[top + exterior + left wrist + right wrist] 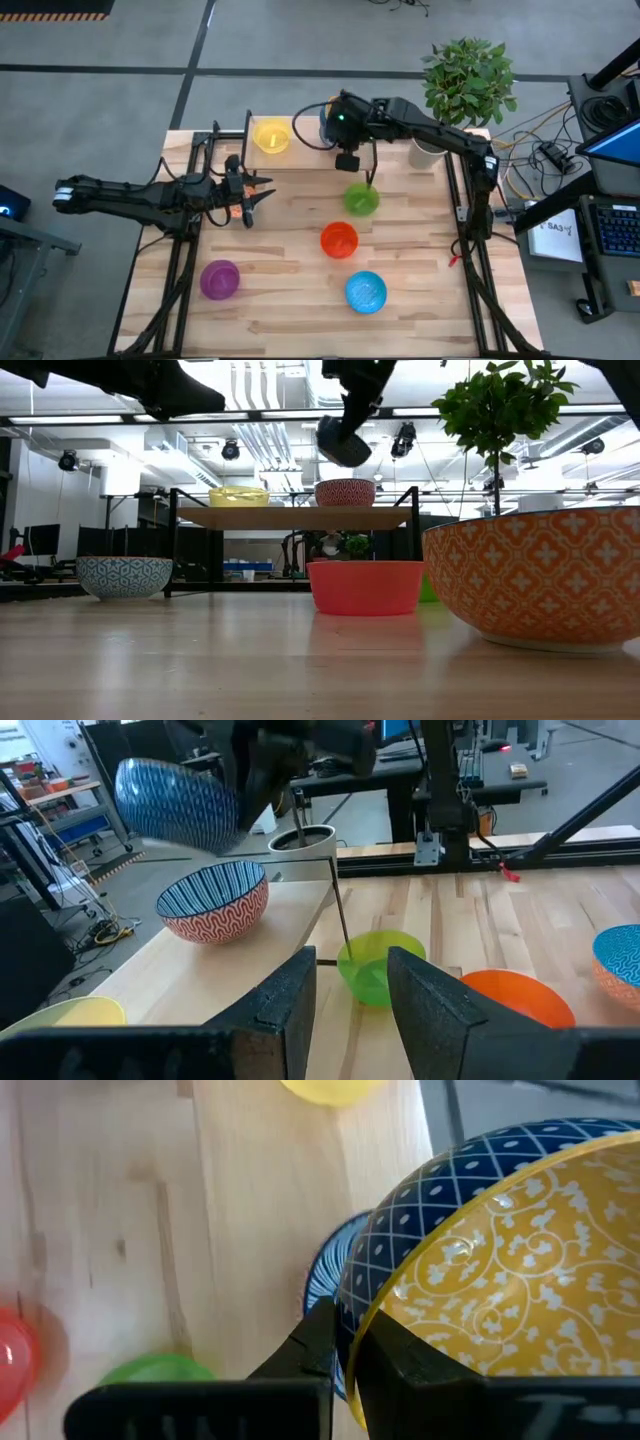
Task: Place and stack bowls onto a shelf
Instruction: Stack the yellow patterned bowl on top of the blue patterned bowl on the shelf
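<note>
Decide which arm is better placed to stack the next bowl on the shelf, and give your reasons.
The right arm, probably. Its pincer already grips the blue-and-yellow patterned bowl above the red-patterned bowl on the shelf. The left pincer is open, empty and off the shelf.

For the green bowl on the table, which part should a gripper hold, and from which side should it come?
Probably the rim of the green bowl, one finger inside the wall and one outside, coming from straight above. It stands upright with its mouth open upward, and its round sides offer no flat face. The side toward the open table is freest; the red bowl is near.
</note>
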You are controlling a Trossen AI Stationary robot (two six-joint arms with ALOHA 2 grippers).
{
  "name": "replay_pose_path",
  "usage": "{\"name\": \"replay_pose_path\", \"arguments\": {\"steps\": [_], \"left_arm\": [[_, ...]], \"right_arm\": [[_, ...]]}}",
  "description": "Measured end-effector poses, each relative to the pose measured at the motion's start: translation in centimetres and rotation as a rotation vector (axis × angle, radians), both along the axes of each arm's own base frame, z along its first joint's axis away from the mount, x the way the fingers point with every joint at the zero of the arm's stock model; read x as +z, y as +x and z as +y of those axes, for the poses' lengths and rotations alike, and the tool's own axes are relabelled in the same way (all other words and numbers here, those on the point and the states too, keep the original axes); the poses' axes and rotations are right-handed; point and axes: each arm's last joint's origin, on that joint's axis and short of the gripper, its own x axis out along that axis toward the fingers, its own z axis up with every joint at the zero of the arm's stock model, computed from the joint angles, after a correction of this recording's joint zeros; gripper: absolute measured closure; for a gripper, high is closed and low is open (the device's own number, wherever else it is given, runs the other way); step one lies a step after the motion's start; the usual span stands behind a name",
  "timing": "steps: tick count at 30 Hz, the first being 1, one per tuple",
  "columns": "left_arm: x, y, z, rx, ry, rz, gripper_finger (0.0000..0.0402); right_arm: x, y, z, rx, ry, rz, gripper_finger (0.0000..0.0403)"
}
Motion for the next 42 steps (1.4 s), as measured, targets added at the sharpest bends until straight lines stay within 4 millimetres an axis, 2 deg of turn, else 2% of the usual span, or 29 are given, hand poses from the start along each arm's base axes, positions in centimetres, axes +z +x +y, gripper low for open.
{"name": "replay_pose_path", "arguments": {"steps": [14, 27, 42], "left_arm": [[0.0, 0.0, 0.0, -0.001, 0.007, -0.001, 0.0293], [0.0, 0.0, 0.0, -0.001, 0.007, -0.002, 0.0293], [0.0, 0.0, 0.0, -0.001, 0.007, -0.002, 0.0293]], "right_arm": [[-3.1, 1.2, -1.2, -0.037, 0.024, 0.132, 0.0390], [-3.8, 1.5, -1.6, -0.040, 0.002, 0.160, 0.0388], [-3.6, 1.5, -1.6, -0.064, 0.010, 0.146, 0.0303]]}}
